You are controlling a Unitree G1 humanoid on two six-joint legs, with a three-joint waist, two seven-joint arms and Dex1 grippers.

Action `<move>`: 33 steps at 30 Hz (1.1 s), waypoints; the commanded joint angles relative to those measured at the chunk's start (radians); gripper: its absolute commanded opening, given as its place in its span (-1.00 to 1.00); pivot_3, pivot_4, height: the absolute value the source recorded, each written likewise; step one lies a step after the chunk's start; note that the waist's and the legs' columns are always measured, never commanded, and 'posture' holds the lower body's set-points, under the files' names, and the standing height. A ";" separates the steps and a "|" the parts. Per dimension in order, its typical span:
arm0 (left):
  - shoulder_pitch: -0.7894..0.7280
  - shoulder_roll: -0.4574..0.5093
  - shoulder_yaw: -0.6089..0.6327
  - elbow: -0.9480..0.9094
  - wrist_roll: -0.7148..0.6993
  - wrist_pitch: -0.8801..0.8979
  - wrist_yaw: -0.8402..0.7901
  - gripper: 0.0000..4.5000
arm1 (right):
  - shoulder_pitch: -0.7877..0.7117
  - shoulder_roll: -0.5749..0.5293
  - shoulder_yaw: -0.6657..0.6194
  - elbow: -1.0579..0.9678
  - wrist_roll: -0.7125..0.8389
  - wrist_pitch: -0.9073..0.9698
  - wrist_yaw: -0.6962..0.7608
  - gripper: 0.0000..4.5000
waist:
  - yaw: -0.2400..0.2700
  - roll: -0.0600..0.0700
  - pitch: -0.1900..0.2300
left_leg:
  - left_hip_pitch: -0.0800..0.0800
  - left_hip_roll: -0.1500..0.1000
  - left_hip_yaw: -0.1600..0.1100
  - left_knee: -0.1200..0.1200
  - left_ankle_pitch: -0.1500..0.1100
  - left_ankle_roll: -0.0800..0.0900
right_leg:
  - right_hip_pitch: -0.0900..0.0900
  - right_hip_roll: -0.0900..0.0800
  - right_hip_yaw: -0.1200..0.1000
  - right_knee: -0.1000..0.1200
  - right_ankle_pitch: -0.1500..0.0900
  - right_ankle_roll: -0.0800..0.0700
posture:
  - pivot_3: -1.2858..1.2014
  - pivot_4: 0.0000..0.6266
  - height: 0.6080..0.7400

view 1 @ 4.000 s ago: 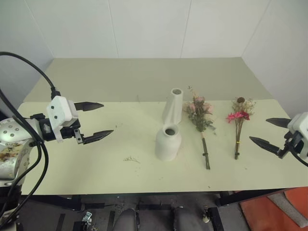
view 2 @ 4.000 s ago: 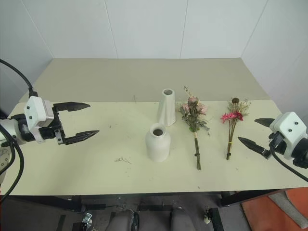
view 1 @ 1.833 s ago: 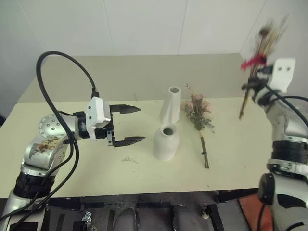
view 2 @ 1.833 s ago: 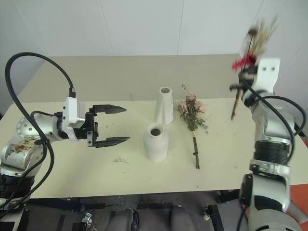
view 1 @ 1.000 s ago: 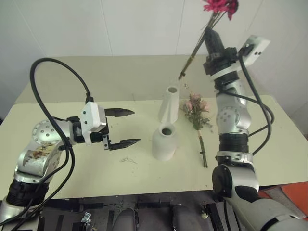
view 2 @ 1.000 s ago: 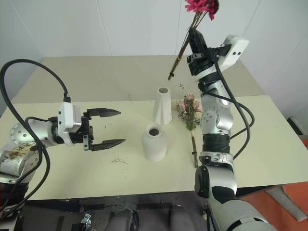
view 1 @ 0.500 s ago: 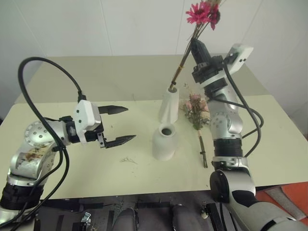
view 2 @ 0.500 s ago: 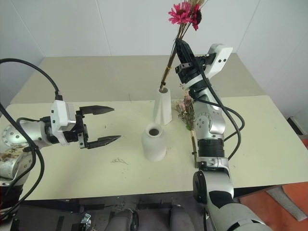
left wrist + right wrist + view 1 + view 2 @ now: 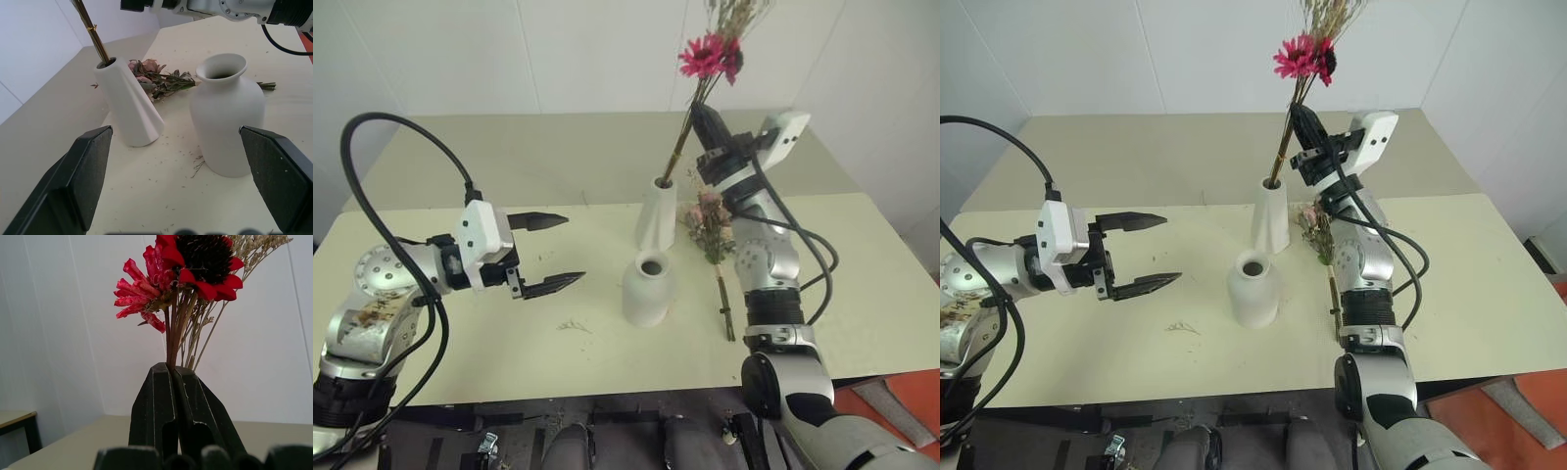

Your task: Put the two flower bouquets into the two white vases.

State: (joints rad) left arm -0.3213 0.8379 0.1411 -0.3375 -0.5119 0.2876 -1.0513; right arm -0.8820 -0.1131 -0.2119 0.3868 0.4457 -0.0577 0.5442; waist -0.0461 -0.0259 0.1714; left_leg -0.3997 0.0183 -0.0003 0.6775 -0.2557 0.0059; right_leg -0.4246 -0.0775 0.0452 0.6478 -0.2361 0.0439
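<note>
My right gripper (image 9: 704, 120) is shut on the stems of the thin bouquet with magenta-red daisies (image 9: 710, 55) and holds it up at a slant. The stem ends reach into the mouth of the tall, slim white vase (image 9: 658, 211). The wrist view shows the shut fingers (image 9: 155, 396) clamped on the stems below the daisies (image 9: 168, 276). In front of the tall vase stands the shorter, fatter vase (image 9: 647, 290), empty. The pink rose bouquet (image 9: 711, 221) lies flat on the table, right of the vases. My left gripper (image 9: 572, 248) hovers open, left of the short vase (image 9: 226, 113).
The pale table (image 9: 450, 343) has a loose dried sprig (image 9: 576, 325) in front of my left gripper. The rose bouquet's long stem (image 9: 724, 299) points towards the near edge. White walls close in behind and to the right.
My right gripper has come down and to the left with the daisy bouquet, and the stem ends, which hung above the tall vase, now sit in its mouth. The left gripper stays open.
</note>
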 commanded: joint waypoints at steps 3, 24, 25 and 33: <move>0.015 0.018 0.044 -0.029 -0.015 0.002 0.003 1.00 | 0.000 0.004 0.005 0.015 -0.010 -0.068 0.024 -0.99 | 0.000 0.000 0.000 | 0.000 0.000 0.000 0.000 0.000 0.000 | 0.000 0.000 0.000 0.000 0.000 0.000 | 0.03 -0.52 1.00; 0.014 0.013 0.044 -0.025 -0.011 -0.002 0.002 1.00 | 0.088 0.026 0.088 0.039 -0.096 -0.198 0.085 0.11 | 0.000 0.000 0.000 | 0.000 0.000 0.000 0.000 0.000 0.000 | 0.000 0.000 0.000 0.000 0.000 0.000 | 0.03 -0.52 1.00; 0.012 0.013 0.042 -0.023 -0.010 -0.002 0.001 1.00 | 0.098 0.021 0.093 0.028 -0.099 -0.196 0.090 0.30 | 0.000 0.000 0.000 | 0.000 0.000 0.000 0.000 0.000 0.000 | 0.000 0.000 0.000 0.000 0.000 0.000 | 0.03 -0.52 1.00; 0.007 0.008 0.034 -0.011 -0.004 -0.008 -0.002 1.00 | 0.209 -0.030 0.098 -0.082 -0.120 -0.158 0.051 0.99 | 0.003 0.000 0.000 | 0.000 0.000 0.000 0.000 0.000 0.000 | 0.000 0.000 0.000 0.000 0.000 0.000 | 0.03 -0.52 1.00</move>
State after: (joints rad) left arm -0.3013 0.8394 0.1603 -0.3369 -0.5115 0.2882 -1.0519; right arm -0.6753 -0.1285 -0.0977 0.3720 0.3291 -0.2164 0.6137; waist -0.0430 -0.0258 0.1715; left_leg -0.3995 0.0182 -0.0006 0.6775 -0.2556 0.0058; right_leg -0.4242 -0.0778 0.0451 0.6475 -0.2361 0.0439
